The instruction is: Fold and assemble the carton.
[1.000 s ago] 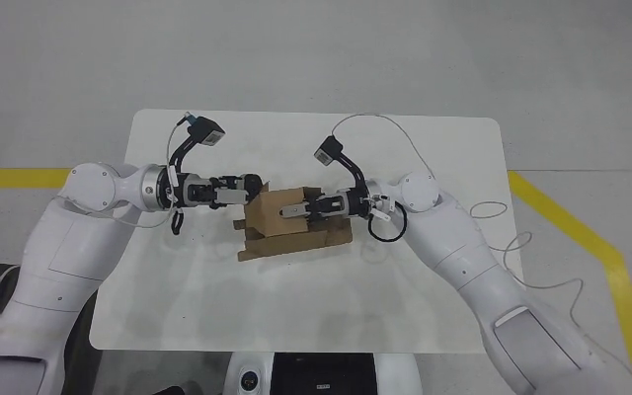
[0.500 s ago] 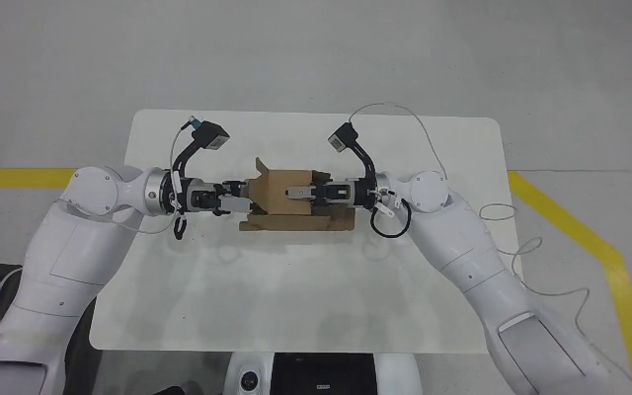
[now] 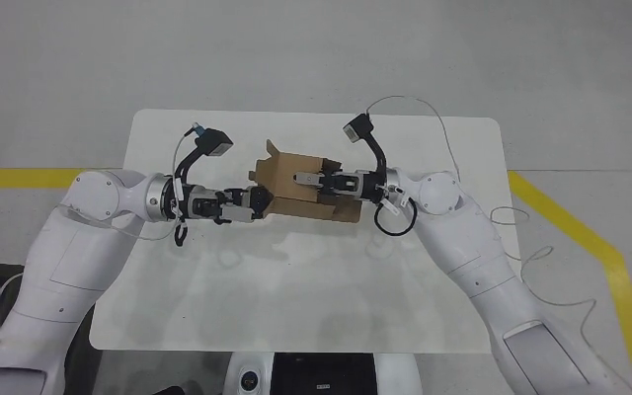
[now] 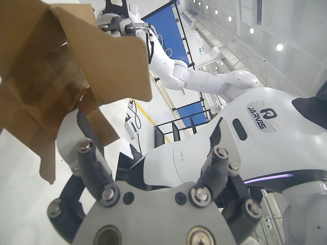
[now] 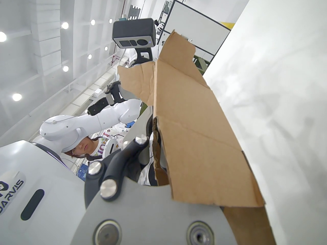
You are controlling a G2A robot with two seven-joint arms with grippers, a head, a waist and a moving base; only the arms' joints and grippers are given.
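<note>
Carton of brown corrugated cardboard [image 3: 286, 170] hangs between both tools over the middle of the white, rounded-corner bench [image 3: 178, 296]; the right tool [image 3: 308, 180] is clamped on one of its walls, one finger [image 5: 149, 131] pressed flat against the panel; the left tool [image 3: 249, 202] stands wide, one finger [image 4: 76, 126] tucked just under a loose flap at the carton's other end, the second well apart; the carton is half opened and tilted, flaps splayed; beyond the bench a yellow floor line [image 3: 30, 178] crosses the grey floor.
</note>
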